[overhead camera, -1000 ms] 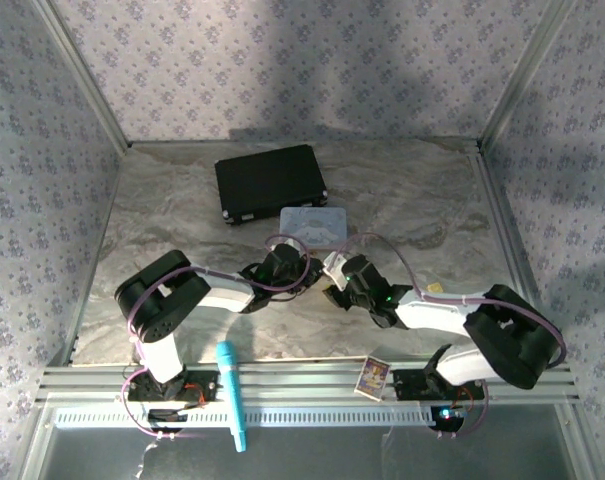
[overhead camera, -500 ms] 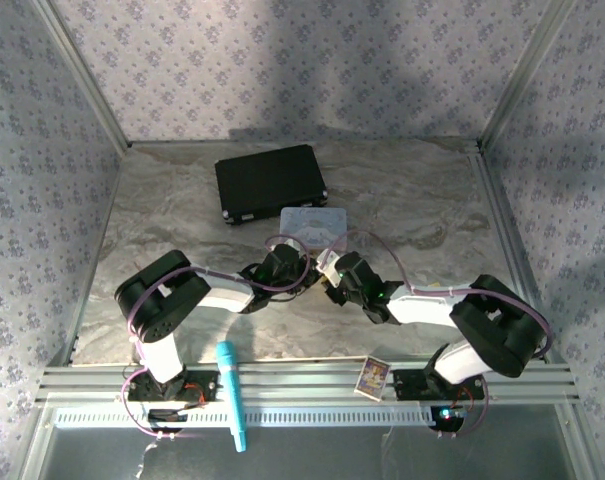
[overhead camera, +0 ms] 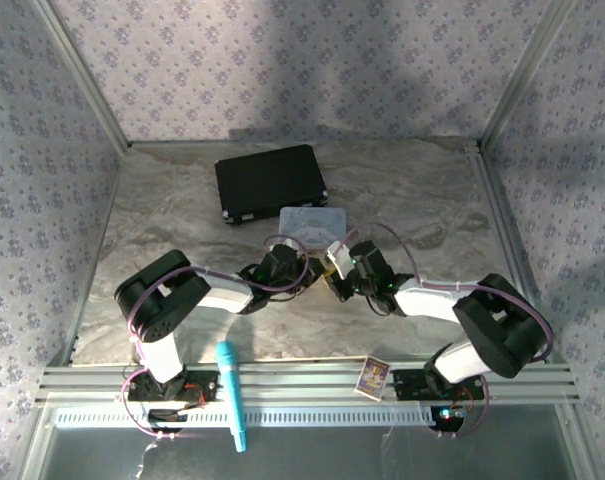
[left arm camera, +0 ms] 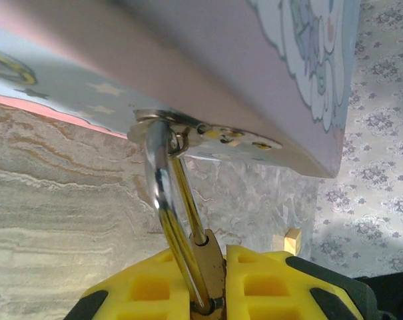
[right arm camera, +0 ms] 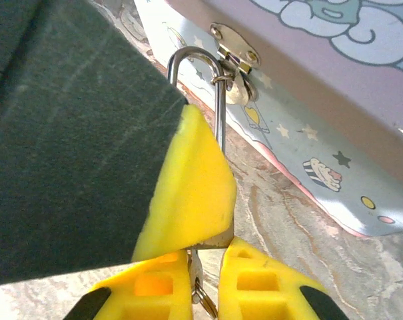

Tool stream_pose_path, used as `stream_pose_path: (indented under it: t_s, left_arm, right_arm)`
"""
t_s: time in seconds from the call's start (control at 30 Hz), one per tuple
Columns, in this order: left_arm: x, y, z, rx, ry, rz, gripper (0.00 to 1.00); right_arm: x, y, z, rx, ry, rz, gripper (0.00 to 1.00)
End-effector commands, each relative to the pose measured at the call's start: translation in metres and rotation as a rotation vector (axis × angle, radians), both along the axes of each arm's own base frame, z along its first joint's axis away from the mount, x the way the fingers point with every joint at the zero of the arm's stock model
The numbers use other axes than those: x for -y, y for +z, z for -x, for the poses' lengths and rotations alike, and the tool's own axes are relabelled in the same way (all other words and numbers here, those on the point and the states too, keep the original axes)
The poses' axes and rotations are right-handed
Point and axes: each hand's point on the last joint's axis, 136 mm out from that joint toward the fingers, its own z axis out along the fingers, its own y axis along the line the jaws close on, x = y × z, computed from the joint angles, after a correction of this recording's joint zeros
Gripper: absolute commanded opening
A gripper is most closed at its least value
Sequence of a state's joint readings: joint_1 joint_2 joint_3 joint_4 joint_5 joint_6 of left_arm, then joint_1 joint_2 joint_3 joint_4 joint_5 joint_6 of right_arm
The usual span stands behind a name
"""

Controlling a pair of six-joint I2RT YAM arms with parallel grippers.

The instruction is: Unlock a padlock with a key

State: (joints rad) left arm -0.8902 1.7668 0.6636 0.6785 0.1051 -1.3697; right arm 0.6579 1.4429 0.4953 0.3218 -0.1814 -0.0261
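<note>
1. Top view: fixed high behind the arm bases (overhead camera: 168, 392), angled down across the whole table (overhead camera: 162, 215).
2. Left wrist view: very close, low, looking down at the tin box (left arm camera: 208, 60) latch (left arm camera: 211, 135).
3. Right wrist view: equally close, opposite side; both share latch, padlock (left arm camera: 209, 263).

The padlock (left arm camera: 210, 260) is glossy brass, and its shackle (left arm camera: 161, 183) is polished silvery metal with bright highlights. The key (right arm camera: 195, 267) shows as a thin sliver of pale metal. The tin (left arm camera: 208, 60) is smooth painted metal with a soft sheen and a pastel print; its hasp (right arm camera: 236, 48) is shiny plated metal. The left gripper (left arm camera: 214, 293) and right gripper (right arm camera: 204, 283) have matt yellow plastic pads (left arm camera: 154, 287) moulded with recesses. The table (left arm camera: 48, 200) is smooth, with a veined stone look. The case (overhead camera: 270, 180) is matt black. The walls (overhead camera: 282, 60) are matt with a floral print, either paper or cloth. The rails (overhead camera: 302, 380) are ribbed, dull silvery metal.
</note>
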Motion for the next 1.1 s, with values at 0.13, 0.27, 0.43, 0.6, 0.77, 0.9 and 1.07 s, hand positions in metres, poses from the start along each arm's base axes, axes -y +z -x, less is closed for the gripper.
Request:
stream_pose_path:
  t_s: [0.13,0.27,0.43,0.6,0.77,0.9,1.07]
  left_arm:
    - [-0.013,-0.033,0.031,-0.148,-0.05,-0.058,0.0]
    - [-0.013,-0.033,0.031,-0.148,-0.051,-0.055,0.0]
    - [-0.013,-0.032,0.032,-0.149,-0.05,-0.04,0.0]
    - [-0.013,-0.034,0.032,-0.155,-0.048,-0.039,0.0]
    - [-0.012,-0.033,0.033,-0.157,-0.048,-0.028,0.0]
    - [-0.012,-0.032,0.032,-0.156,-0.046,-0.028,0.0]
    - [-0.016,-0.038,0.033,-0.161,-0.039,-0.063,0.0]
  right_arm:
    - [0.017,0.013,-0.008,-0.134,-0.087,-0.202,0.11]
    - [0.027,0.011,-0.012,-0.189,-0.13,-0.244,0.12]
    - [0.038,0.01,-0.019,-0.282,-0.192,-0.343,0.16]
    - [0.044,0.008,-0.023,-0.287,-0.228,-0.341,0.2]
    - [0.045,0.004,-0.023,-0.28,-0.239,-0.309,0.21]
    - [0.046,0.005,-0.023,-0.272,-0.241,-0.305,0.22]
    - [0.044,0.008,-0.022,-0.259,-0.233,-0.309,0.29]
